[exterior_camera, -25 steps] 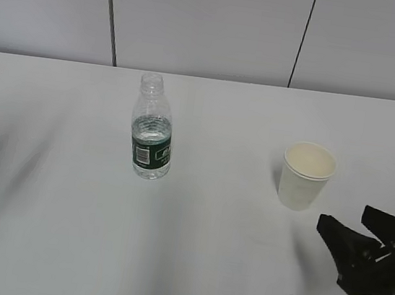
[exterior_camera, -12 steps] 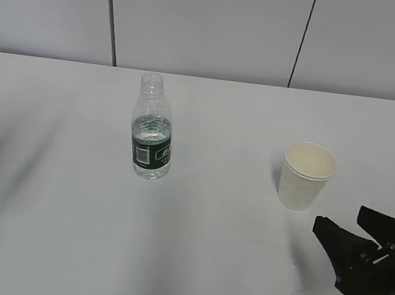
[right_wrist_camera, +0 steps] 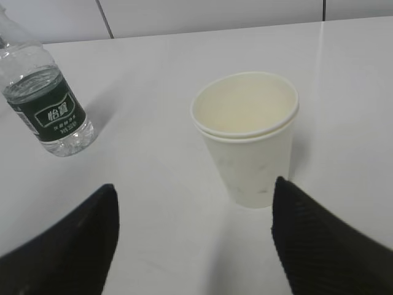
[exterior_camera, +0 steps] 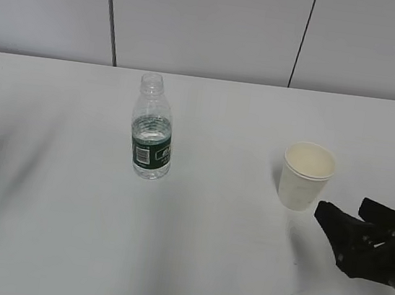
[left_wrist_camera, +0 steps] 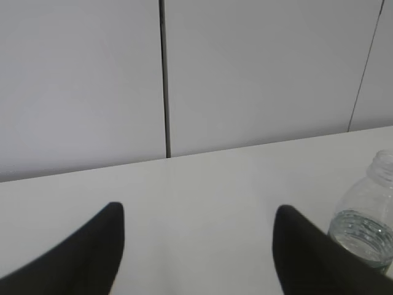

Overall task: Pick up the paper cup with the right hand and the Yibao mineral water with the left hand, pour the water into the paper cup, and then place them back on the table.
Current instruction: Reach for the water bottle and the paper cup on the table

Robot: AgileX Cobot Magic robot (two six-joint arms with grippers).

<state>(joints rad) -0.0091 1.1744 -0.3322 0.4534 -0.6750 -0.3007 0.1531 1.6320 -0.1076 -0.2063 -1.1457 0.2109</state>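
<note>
Paper cup (exterior_camera: pixel 307 176) standing upright on table (exterior_camera: pixel 213 251), right of middle. Right hand (exterior_camera: pixel 352 221) hovering just beside it, fingers spread wide, gripping nothing. Yibao mineral water (exterior_camera: pixel 152 128) standing upright, well apart to left, capless, partly full. Left hand (left_wrist_camera: pixel 196 236) waiting at far left edge, jaws wide. Grey panelled wall (exterior_camera: pixel 213 26) behind.

Lab-like test bench: bare white table (exterior_camera: pixel 198 249), grey panelled wall (exterior_camera: pixel 213 26).
</note>
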